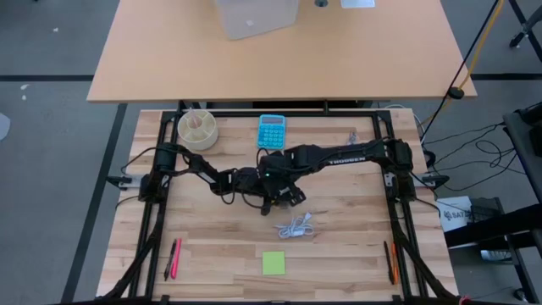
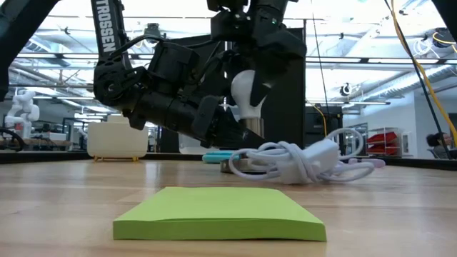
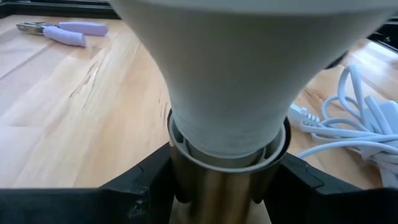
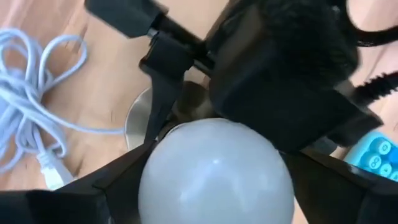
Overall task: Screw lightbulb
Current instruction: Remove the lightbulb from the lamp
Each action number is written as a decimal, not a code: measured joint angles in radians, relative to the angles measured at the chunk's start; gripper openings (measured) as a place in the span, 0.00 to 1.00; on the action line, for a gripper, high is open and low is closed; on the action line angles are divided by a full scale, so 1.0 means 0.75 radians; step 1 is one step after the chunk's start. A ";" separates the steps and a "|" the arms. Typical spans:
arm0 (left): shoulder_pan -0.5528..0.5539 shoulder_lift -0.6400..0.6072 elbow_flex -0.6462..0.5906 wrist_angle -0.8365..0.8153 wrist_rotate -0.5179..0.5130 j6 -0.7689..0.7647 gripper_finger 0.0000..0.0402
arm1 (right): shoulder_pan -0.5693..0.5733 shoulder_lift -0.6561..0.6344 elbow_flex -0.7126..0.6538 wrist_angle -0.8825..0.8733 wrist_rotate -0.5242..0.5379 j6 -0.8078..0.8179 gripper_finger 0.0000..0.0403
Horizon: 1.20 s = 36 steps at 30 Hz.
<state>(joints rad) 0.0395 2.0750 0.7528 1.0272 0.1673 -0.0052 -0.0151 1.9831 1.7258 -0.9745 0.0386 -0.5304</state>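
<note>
The white lightbulb (image 3: 236, 74) stands upright, its narrow lower end inside the rim of a brass-coloured socket (image 3: 217, 186). The socket stands on a round grey disc (image 4: 138, 121) on the table. In the low view the bulb (image 2: 246, 93) shows between the two arms. My left gripper (image 1: 251, 181) is shut on the socket, low by the table. My right gripper (image 1: 276, 180) comes from above and is opening around the bulb's globe (image 4: 214, 168). In the high view the right gripper hides the bulb. My left gripper pinches the socket's brass stem (image 3: 186, 186) between its two fingers (image 3: 140, 183), just below the rim. The fingers come nearly level, from the table's left side. The socket stands upright on the table. My right gripper is opening, with the bulb's round globe (image 4: 155, 174) between its two fingers (image 4: 112, 177), one on each side. The fingers point down from above. The bulb stands upright, its lower end in the socket.
A coiled white cable (image 1: 295, 226) lies just to the near side of the socket. A green sticky-note pad (image 1: 273, 263) lies near the front edge. A blue calculator (image 1: 272, 130) and a round bowl (image 1: 196, 129) are at the far side. Pens (image 1: 174, 258) lie at the front left.
</note>
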 joint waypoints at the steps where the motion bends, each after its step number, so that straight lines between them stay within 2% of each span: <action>1: 0.000 0.000 0.001 0.000 0.001 0.004 0.49 | 0.005 0.000 0.001 0.002 0.004 0.027 0.82; 8: -0.004 0.001 0.002 -0.006 0.007 0.017 0.49 | 0.054 -0.001 0.005 -0.008 0.005 0.236 0.92; 20: -0.003 0.001 0.002 -0.005 -0.003 0.015 0.49 | 0.108 -0.001 0.005 -0.051 -0.003 0.621 0.93; 36: -0.002 0.002 0.001 -0.002 0.003 0.010 0.49 | 0.107 -0.001 0.004 -0.033 0.018 1.556 0.93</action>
<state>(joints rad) 0.0383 2.0762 0.7536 1.0256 0.1692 0.0022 0.0649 1.9823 1.7290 -0.9994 0.0519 0.6367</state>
